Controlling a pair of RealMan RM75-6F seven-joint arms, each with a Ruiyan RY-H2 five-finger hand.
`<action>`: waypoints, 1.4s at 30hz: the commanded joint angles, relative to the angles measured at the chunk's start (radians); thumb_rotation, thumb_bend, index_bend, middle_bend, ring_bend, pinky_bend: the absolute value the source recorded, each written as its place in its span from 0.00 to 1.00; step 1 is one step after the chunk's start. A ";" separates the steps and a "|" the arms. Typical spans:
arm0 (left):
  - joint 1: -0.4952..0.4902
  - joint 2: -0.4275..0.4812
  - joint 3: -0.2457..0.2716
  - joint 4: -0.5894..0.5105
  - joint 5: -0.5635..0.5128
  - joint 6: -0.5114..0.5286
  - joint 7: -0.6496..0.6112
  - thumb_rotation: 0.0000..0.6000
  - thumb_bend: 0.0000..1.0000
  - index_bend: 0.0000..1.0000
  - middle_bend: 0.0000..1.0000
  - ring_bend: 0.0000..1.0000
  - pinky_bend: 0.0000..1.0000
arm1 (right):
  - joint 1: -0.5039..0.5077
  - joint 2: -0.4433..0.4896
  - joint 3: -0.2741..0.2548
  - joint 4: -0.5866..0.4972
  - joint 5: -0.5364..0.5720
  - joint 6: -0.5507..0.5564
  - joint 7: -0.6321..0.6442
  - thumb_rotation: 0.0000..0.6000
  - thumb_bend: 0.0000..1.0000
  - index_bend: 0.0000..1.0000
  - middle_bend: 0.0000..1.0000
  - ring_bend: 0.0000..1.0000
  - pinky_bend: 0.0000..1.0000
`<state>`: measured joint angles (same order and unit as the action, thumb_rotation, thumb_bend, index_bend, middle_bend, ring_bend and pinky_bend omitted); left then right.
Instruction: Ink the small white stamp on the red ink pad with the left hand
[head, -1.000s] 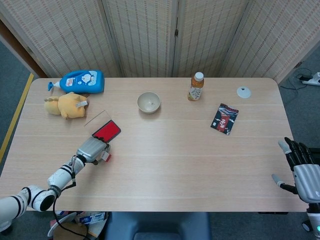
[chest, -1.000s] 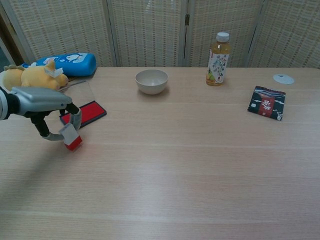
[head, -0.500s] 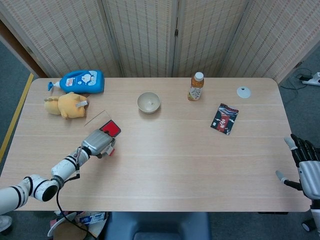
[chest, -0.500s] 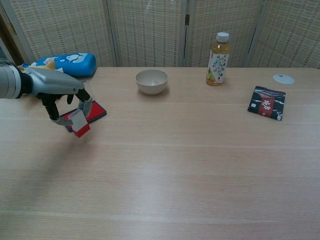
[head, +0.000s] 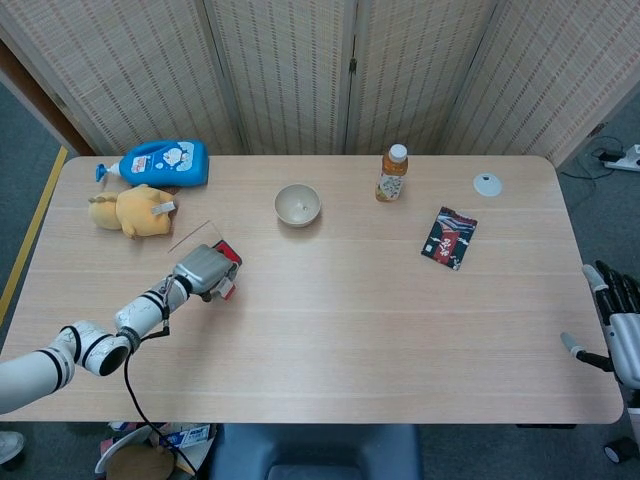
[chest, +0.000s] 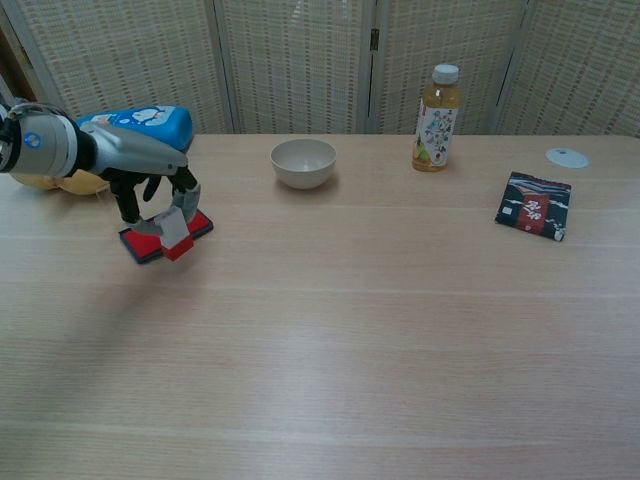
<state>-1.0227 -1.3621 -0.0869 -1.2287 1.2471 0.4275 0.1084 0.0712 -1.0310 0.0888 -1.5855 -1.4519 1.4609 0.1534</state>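
Observation:
My left hand (head: 203, 271) (chest: 150, 185) grips the small white stamp (chest: 175, 232) (head: 226, 289), whose lower end is red. It hovers just above the near right edge of the red ink pad (chest: 145, 243) (head: 231, 256), a black tray with a red face and an open clear lid (head: 195, 236). From these frames I cannot tell whether the stamp touches the pad. My right hand (head: 622, 322) shows only in the head view, at the table's right edge, fingers spread and holding nothing.
A blue bottle (head: 160, 162) (chest: 145, 124) and a yellow plush toy (head: 132, 211) lie behind the pad. A white bowl (chest: 303, 162), a drink bottle (chest: 437, 104), a dark snack packet (chest: 535, 205) and a small white disc (chest: 567, 157) stand further right.
My left hand has carried the stamp away from the table's near side toward the ink pad, now over its edge. My right hand has drawn back toward the right edge.

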 joint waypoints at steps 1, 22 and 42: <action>-0.018 -0.018 -0.003 0.045 0.046 -0.025 -0.053 1.00 0.33 0.53 0.44 0.26 0.41 | 0.001 -0.001 0.004 0.002 0.006 -0.001 -0.003 1.00 0.21 0.00 0.00 0.00 0.00; -0.112 -0.098 0.153 0.353 0.391 -0.012 -0.527 1.00 0.33 0.56 0.47 0.27 0.42 | 0.024 -0.042 0.034 0.015 0.063 -0.033 -0.055 1.00 0.21 0.00 0.00 0.00 0.00; -0.129 -0.220 0.391 0.665 0.564 0.149 -0.948 1.00 0.33 0.56 0.48 0.27 0.42 | 0.039 -0.056 0.045 0.021 0.093 -0.063 -0.078 1.00 0.21 0.00 0.00 0.00 0.00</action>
<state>-1.1527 -1.5708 0.2924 -0.5772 1.8030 0.5660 -0.8259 0.1099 -1.0872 0.1343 -1.5643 -1.3585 1.3984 0.0755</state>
